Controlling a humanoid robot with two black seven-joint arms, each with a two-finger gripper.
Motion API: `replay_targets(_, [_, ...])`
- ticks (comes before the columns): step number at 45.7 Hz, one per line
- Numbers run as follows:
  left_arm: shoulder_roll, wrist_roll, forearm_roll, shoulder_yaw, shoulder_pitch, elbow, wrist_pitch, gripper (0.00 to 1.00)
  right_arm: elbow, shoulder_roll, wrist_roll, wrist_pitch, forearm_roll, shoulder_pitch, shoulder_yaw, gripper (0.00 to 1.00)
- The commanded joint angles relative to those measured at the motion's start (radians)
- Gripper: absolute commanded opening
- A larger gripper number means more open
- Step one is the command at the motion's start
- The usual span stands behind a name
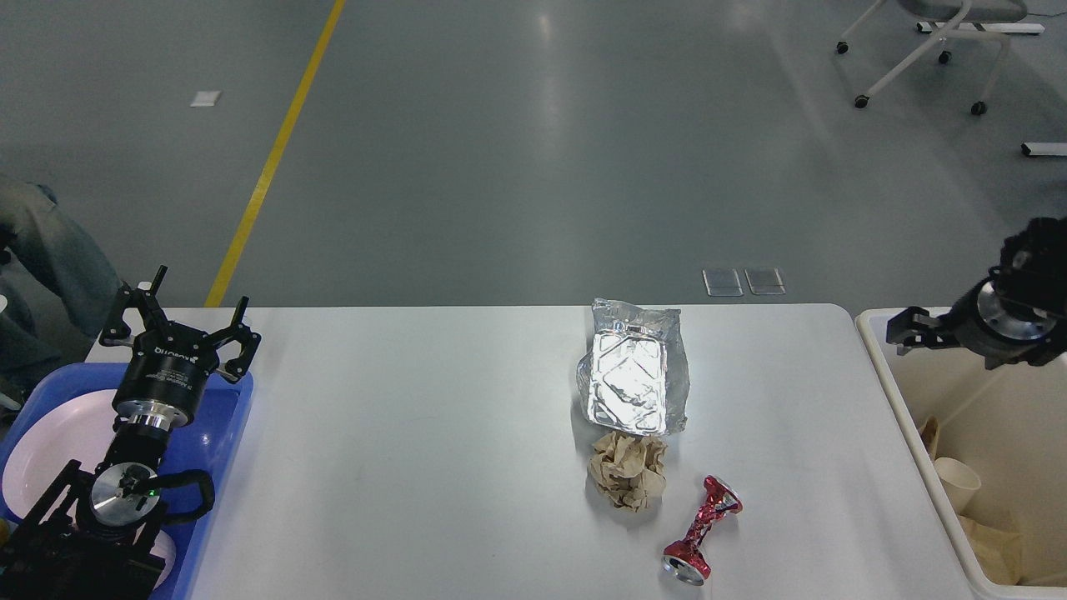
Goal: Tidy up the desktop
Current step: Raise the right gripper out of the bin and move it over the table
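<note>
The white desktop (433,450) holds a crumpled silver foil container (633,375) right of centre. A crumpled brown paper ball (629,471) lies just in front of it, and a crushed red can (703,529) lies to the paper's front right. My left gripper (185,315) is open and empty above the far end of the blue tray at the left edge. My right gripper (909,327) hangs over the cream bin's far left corner, seen side-on and dark, so its fingers cannot be told apart.
A blue tray (229,417) with a white plate (50,450) sits at the desktop's left edge. A cream bin (896,392) at the right holds a paper cup (957,483) and brown paper. A chair stands on the floor at far right.
</note>
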Motion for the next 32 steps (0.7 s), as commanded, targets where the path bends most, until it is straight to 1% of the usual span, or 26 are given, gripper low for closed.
replay_targets(1, [0.000,0.001,0.000,0.000,0.000,0.000,0.000,0.96,0.145,0.064,0.002,0.156,0.040,0.232,-0.072,1.00])
replay_targets(9, [0.000,0.000,0.000,0.000,0.000,0.000,0.000,0.96,0.383,0.085,0.002,0.239,0.215,0.506,-0.112,1.00])
replay_targets(18, [0.000,0.000,0.000,0.000,0.000,0.000,0.000,0.96,0.542,0.139,0.000,0.375,0.340,0.778,-0.135,1.00])
replay_targets(26, [0.000,0.000,0.000,0.000,0.000,0.000,0.000,0.96,0.677,0.139,0.000,0.375,0.381,0.971,-0.144,1.00])
replay_targets(32, [0.000,0.000,0.000,0.000,0.000,0.001,0.000,0.96,0.740,0.147,0.003,0.375,0.418,1.065,-0.150,1.00])
